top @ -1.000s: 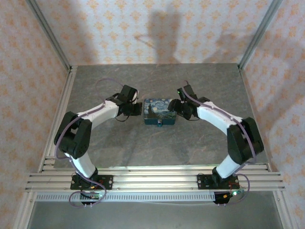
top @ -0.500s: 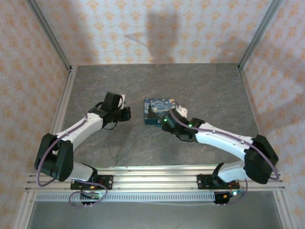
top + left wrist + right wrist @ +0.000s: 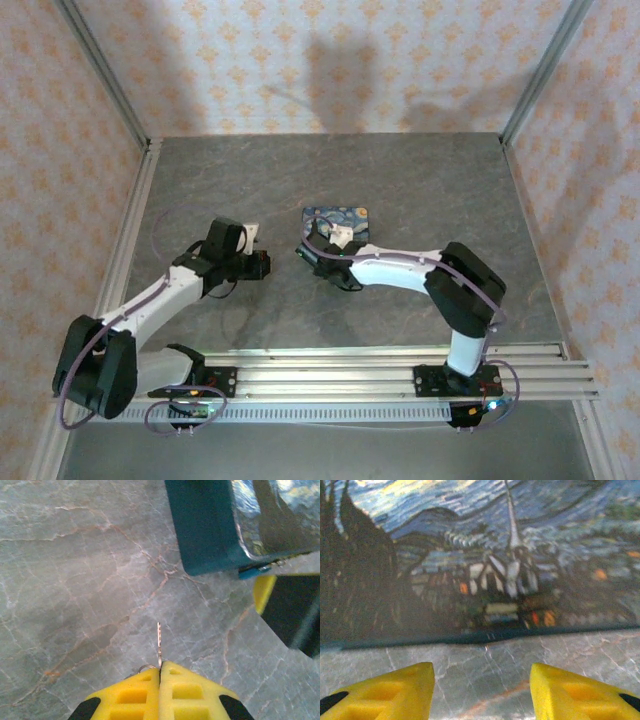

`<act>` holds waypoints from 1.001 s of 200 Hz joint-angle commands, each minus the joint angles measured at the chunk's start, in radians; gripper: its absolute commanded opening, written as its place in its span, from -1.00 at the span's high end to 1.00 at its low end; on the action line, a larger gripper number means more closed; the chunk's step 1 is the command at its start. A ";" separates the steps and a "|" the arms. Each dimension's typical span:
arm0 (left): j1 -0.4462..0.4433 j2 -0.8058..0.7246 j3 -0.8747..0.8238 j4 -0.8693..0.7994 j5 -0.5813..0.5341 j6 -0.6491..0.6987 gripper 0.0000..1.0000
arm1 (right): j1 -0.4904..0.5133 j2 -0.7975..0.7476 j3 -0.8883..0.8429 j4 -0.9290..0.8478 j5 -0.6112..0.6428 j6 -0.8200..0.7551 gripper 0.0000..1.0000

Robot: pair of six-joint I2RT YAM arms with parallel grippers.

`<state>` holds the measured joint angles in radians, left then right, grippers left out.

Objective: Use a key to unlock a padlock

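Grey marbled stone covers the table, and along its near edge run the aluminium rails that carry both arm bases. From the left base the arm reaches forward and inward, so that the left gripper hangs low over the stone near the middle of the table. Its yellow fingers are pressed flat together and clamp the key. The thin blade juts straight out from between the tips, above the bare surface, and a small wire ring curls out at the left side of the seam. The key points towards the open stone just short of the blue box and does not touch it. From the right base the other arm folds at the elbow and stretches leftward, which brings the right gripper to the near side of the same box. Its two yellow fingers stand well apart with only stone between them, close in front of the painted lid of the box with its dark trees, village and swirling sky. Beyond the box the table runs bare to the patterned wallpaper.
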<state>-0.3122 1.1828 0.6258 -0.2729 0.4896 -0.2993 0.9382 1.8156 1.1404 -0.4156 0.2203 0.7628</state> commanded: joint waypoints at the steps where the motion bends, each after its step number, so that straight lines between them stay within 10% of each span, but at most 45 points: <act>1: -0.001 -0.043 -0.032 0.063 0.060 0.025 1.00 | -0.023 0.028 0.032 0.016 0.031 -0.010 -0.07; 200: -0.010 -0.053 -0.107 0.129 0.089 0.029 1.00 | -0.032 0.135 0.076 0.084 0.107 -0.059 0.01</act>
<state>-0.3141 1.1347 0.5415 -0.1772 0.5682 -0.2859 0.8848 1.9369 1.1873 -0.3496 0.2420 0.6949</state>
